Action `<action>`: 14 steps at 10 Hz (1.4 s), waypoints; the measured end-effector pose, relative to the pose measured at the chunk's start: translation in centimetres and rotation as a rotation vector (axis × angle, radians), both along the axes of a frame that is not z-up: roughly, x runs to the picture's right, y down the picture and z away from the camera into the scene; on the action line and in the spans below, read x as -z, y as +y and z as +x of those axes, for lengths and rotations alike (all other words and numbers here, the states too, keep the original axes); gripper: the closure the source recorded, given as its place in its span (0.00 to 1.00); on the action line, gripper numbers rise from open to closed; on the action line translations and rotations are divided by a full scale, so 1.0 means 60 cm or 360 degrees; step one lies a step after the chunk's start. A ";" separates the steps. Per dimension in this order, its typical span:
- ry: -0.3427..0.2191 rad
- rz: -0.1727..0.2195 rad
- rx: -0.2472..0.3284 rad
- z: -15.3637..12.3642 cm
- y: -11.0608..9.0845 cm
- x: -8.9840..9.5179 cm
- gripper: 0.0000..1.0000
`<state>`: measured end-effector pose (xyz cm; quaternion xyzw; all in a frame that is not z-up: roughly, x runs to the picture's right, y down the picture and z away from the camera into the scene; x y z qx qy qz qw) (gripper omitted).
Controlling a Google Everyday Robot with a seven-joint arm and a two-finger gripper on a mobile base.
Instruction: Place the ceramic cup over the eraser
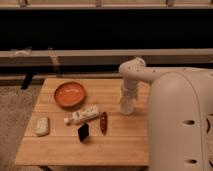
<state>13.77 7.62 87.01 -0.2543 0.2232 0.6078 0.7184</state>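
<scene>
The ceramic cup [126, 106] is a small plain white cup standing on the right part of the wooden table [60, 150]. My gripper [127, 96] comes down from above and sits right on the cup's top, covering its rim. The eraser [83, 132] is a small black block lying near the table's middle front, well left of the cup and apart from the gripper.
An orange bowl [69, 94] sits at the back left. A white tube-shaped bottle [82, 115] lies between bowl and eraser. A dark red elongated object [103, 122] lies just right of the eraser. A pale oblong pad [43, 125] rests near the left edge.
</scene>
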 end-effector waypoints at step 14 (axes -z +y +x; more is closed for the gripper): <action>-0.0241 0.0232 0.0562 -0.292 -0.069 0.203 1.00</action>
